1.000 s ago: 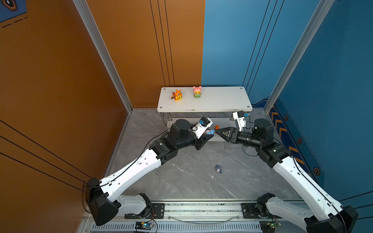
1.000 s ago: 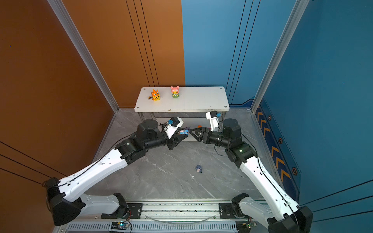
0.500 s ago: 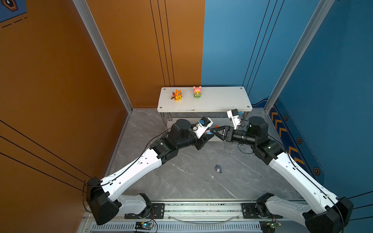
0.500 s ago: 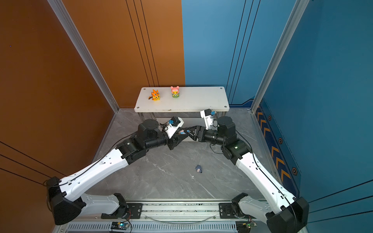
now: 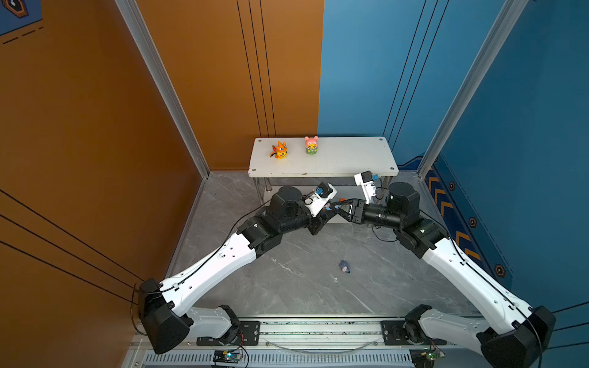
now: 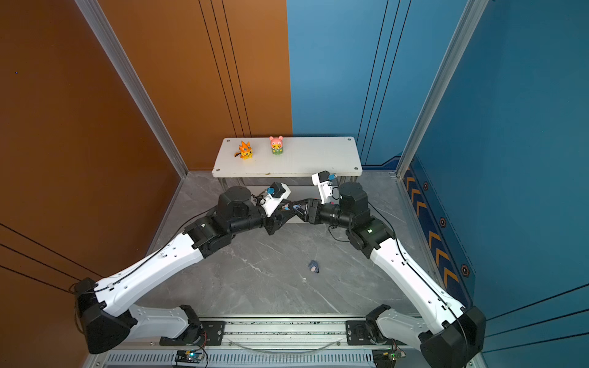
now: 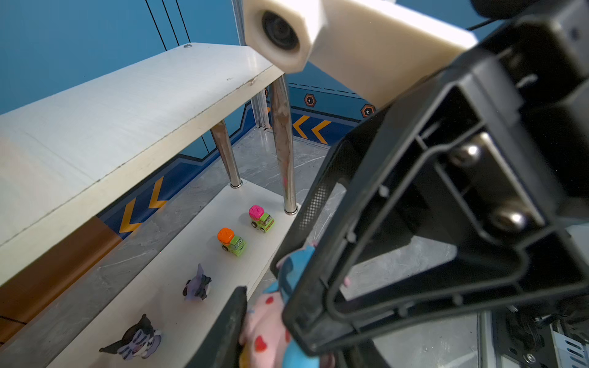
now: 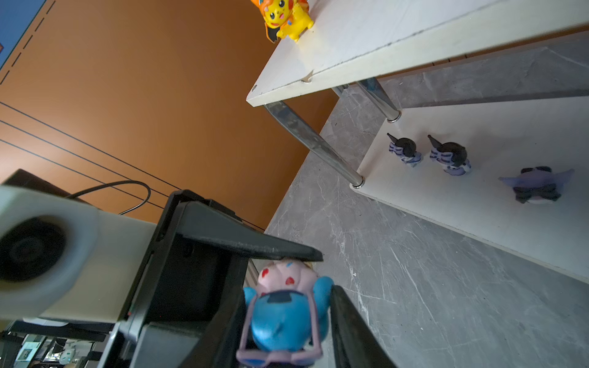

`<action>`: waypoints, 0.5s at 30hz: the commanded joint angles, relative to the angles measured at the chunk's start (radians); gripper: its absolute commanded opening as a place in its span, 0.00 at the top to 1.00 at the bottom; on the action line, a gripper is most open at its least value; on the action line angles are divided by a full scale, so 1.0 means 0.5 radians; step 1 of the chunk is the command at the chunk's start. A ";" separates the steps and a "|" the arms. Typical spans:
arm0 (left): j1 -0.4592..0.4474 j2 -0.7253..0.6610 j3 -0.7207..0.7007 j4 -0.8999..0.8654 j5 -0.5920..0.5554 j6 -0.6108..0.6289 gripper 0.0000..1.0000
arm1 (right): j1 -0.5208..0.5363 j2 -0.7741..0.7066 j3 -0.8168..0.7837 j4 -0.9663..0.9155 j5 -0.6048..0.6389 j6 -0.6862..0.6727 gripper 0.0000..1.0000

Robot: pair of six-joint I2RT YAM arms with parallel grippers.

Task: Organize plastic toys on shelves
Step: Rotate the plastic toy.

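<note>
Shelves (image 5: pixel 350 159): top board carries orange dragon (image 5: pixel 279 150) and pink-yellow figurine (image 5: pixel 311 145), near each other toward one end; lower board holds pink-topped green car (image 7: pixel 262 220), orange-topped green car (image 7: pixel 232 242), then black-purple horned figurines (image 8: pixel 449 156) in a line; grey toy (image 5: pixel 345 266) lies alone on desk (image 5: pixel 302 286), well apart from rack. Blue toy (image 8: pixel 283 312) in the air just before the rack: blue body, pale pink head with red hearts, lilac straps; left hand (image 5: pixel 326 210) narrowly closed on it, finger flat on head; right hand (image 8: pixel 287 286) fingers closing in on both its sides.
</note>
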 commanded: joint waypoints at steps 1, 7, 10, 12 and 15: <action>0.004 0.014 0.069 0.002 0.055 0.023 0.68 | 0.033 0.013 0.061 -0.034 0.024 -0.053 0.62; 0.001 0.016 0.084 -0.016 0.084 0.026 0.61 | 0.035 0.009 0.073 -0.052 0.081 -0.081 0.67; -0.012 0.011 0.085 -0.027 0.096 0.039 0.58 | 0.036 0.015 0.085 -0.059 0.104 -0.092 0.71; -0.020 0.007 0.087 -0.033 0.107 0.045 0.52 | 0.036 0.022 0.086 -0.053 0.113 -0.096 0.73; -0.026 0.004 0.090 -0.043 0.130 0.054 0.46 | 0.036 0.026 0.095 -0.053 0.123 -0.099 0.74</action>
